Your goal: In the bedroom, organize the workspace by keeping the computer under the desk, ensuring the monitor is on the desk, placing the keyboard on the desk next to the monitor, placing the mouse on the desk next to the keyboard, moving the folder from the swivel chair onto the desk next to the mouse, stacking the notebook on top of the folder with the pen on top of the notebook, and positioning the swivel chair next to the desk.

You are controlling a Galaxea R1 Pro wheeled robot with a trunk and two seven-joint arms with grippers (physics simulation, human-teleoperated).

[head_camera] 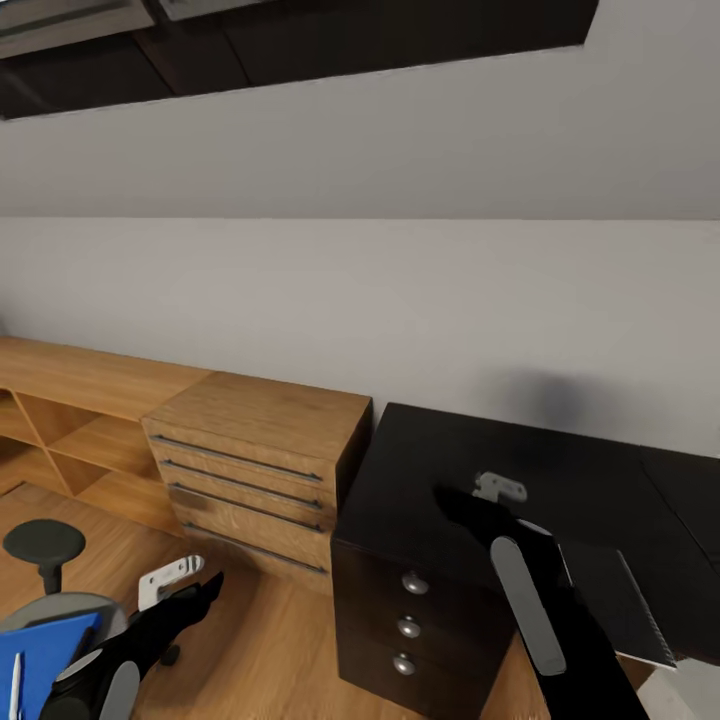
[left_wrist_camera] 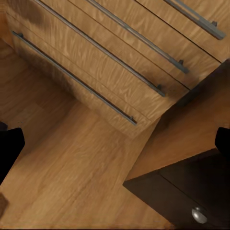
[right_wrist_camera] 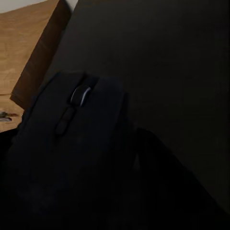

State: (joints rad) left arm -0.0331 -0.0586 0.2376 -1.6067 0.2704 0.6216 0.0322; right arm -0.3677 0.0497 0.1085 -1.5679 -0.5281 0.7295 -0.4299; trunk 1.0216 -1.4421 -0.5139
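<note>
My right gripper (head_camera: pixel 458 498) hangs just over the black desk (head_camera: pixel 590 470), shut on the black mouse (right_wrist_camera: pixel 72 139), whose scroll wheel faces the right wrist camera. The dark spiral-bound notebook lies on the desk beside my right arm. At the lower left stands the swivel chair (head_camera: pixel 60 608), with the blue folder (head_camera: pixel 48 652) and the white pen (head_camera: pixel 15 685) on its seat. My left gripper (head_camera: pixel 205 588) is open over the wooden floor, between chair and desk. The monitor is out of view.
A light wooden drawer cabinet (head_camera: pixel 260 450) stands against the desk's left end, and a low wooden shelf unit (head_camera: pixel 70 400) runs on leftwards. The desk's drawers (head_camera: pixel 405 625) with round silver knobs face me. In the left wrist view, the cabinet (left_wrist_camera: pixel 120 57) meets the desk corner (left_wrist_camera: pixel 187 196).
</note>
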